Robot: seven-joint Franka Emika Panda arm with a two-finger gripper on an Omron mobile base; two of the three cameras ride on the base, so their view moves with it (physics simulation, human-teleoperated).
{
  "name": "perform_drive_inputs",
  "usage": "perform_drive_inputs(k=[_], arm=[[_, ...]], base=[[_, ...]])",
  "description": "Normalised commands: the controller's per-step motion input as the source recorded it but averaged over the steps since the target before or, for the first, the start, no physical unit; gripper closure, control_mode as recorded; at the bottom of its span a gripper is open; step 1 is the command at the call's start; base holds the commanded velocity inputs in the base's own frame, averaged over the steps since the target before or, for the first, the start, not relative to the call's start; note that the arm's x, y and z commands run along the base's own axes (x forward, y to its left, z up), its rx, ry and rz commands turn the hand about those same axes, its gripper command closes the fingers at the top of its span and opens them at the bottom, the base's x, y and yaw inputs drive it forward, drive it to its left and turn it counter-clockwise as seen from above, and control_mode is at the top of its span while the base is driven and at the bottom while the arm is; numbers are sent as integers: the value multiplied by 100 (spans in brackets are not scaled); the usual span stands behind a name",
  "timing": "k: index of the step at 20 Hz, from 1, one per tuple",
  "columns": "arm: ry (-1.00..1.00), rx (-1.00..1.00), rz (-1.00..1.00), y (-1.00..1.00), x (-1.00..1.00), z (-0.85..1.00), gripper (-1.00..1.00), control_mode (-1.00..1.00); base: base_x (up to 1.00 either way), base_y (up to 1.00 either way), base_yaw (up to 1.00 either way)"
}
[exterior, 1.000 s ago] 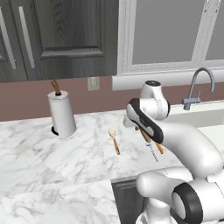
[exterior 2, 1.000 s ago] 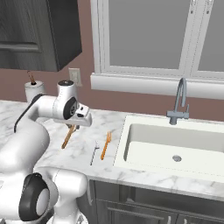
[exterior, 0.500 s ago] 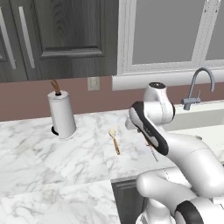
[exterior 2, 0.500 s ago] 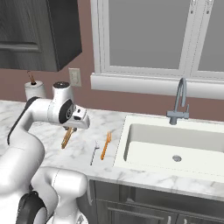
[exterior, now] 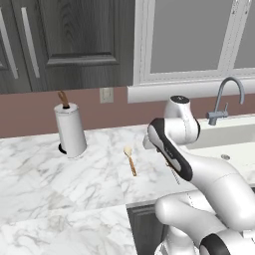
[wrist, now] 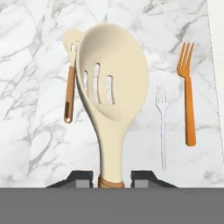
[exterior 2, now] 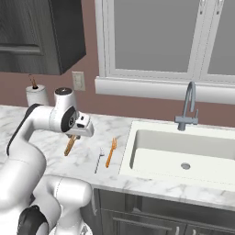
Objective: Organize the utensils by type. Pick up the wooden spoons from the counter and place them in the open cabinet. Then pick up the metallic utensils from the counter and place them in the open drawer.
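Hand view: pale slotted wooden spoon with three slits in its oval bowl (wrist: pixel 111 83) clamped by its tan handle between the two dark fingertips of the pincer (wrist: pixel 114 179), bowl pointing away from the hand, raised off the white grey-veined marble counter (wrist: pixel 35 131). Behind its left edge, second small wooden spoon with pale bowl and brown handle (wrist: pixel 70 83) lying flat on the marble. To the right, thin silver-white fork (wrist: pixel 162 124) and just beyond it orange-handled fork (wrist: pixel 187 94), side by side, apart, tines pointing the same way (neither touching the held spoon). Left base view: lying spoon (exterior: pixel 130 159) plain on the counter (exterior: pixel 45 184), well clear of a white paper-towel roll on a dark stand (exterior: pixel 69 129); arm blocks most of the forks. Right base view: pincer (exterior 2: pixel 73 137) at the wrist with a tan handle hanging beneath it, orange fork (exterior 2: pixel 110 153) and silver fork (exterior 2: pixel 99 159) near the white sink basin (exterior 2: pixel 137 151), grey tap behind (exterior 2: pixel 188 108). Held spoon above the counter, in the pincer; other spoon on the marble just beside it.
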Motion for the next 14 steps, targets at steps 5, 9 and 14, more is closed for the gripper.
perform_drive_inputs(k=[5, 9, 14], arm=[[0, 0, 0, 0, 0, 0, 100, 100], [0, 0, 0, 0, 0, 0, 100, 100], [0, 0, 0, 0, 0, 0, 100, 100]], base=[[-31, -2, -1], [-21, -11, -29], [2, -1, -88]])
